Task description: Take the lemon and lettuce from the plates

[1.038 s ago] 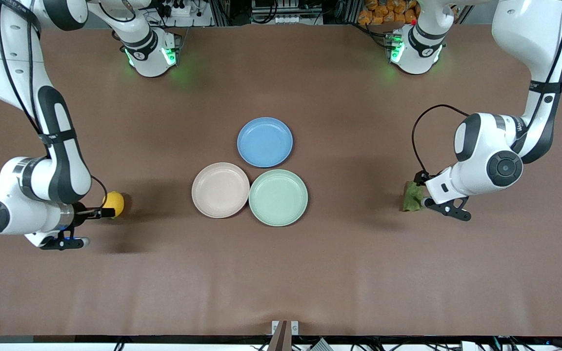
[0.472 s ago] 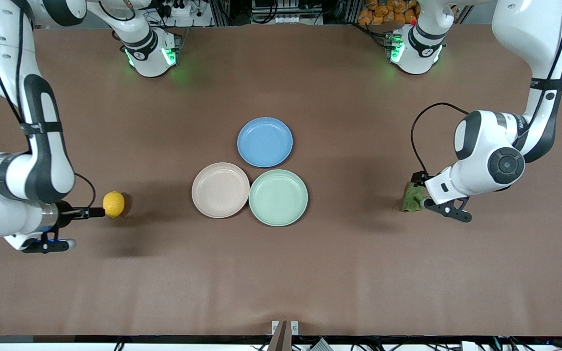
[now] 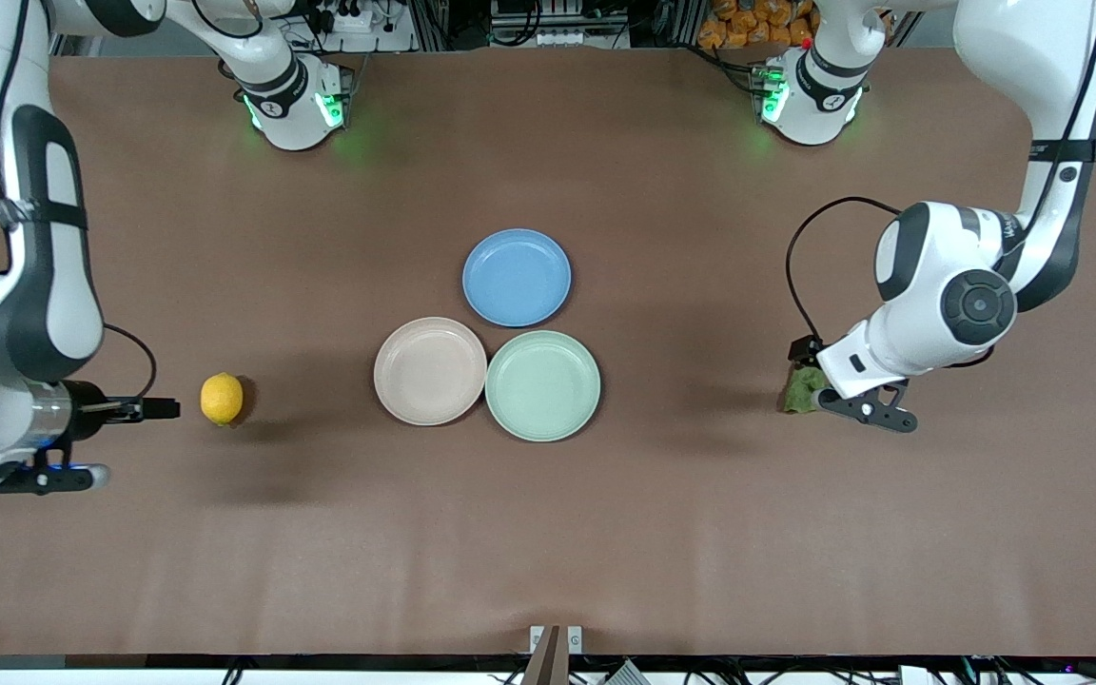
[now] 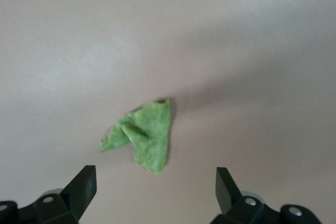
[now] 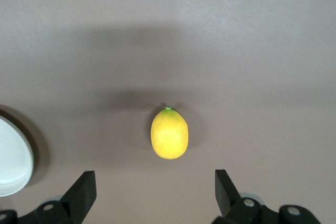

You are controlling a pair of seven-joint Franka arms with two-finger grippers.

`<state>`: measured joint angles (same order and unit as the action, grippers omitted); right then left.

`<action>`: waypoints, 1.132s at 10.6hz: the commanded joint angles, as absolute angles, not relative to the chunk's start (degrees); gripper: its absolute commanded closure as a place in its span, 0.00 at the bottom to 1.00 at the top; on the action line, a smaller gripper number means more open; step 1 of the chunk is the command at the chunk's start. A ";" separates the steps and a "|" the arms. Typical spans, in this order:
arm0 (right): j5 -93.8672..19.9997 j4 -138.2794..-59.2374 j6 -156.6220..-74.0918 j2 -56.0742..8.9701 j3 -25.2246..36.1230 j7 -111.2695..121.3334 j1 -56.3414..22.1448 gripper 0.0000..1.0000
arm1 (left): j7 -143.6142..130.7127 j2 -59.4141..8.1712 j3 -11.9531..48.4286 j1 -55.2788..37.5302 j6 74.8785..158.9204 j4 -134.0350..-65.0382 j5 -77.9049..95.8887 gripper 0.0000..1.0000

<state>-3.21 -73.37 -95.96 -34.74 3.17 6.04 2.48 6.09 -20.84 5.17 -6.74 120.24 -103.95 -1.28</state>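
The yellow lemon [image 3: 222, 399] lies on the brown table toward the right arm's end, apart from the plates; it also shows in the right wrist view [image 5: 169, 133]. My right gripper [image 3: 166, 409] is open and empty beside it, not touching it [image 5: 155, 179]. The green lettuce [image 3: 800, 389] lies on the table toward the left arm's end, partly hidden by my left hand; it shows whole in the left wrist view [image 4: 143, 135]. My left gripper [image 3: 819, 381] is open and empty well above it [image 4: 155, 174]. The beige-pink plate [image 3: 430, 370] and the mint green plate [image 3: 542, 384] are empty.
A blue plate [image 3: 517, 277], also empty, sits against the two other plates, farther from the front camera. The rim of the beige-pink plate [image 5: 13, 156] shows at the edge of the right wrist view. The two arm bases stand along the table's back edge.
My right gripper has drawn back from the lemon toward the right arm's end of the table, leaving the lemon lying free. My left hand has shifted slightly over the lettuce.
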 commanded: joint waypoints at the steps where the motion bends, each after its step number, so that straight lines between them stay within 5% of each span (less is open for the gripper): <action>1: -3.16 -73.83 -92.65 -29.72 2.72 1.76 2.55 0.00 | 4.66 -21.43 5.27 -5.63 119.18 -96.97 -1.85 0.00; 7: -3.08 -73.83 -80.54 -17.24 3.07 -1.76 1.85 0.00 | 4.22 -23.29 5.18 -4.48 119.71 -93.78 1.67 0.00; 12: -2.81 -80.56 -79.88 -8.64 3.08 -1.14 0.44 0.00 | 3.43 -17.07 5.45 -4.49 111.99 -93.96 1.84 0.00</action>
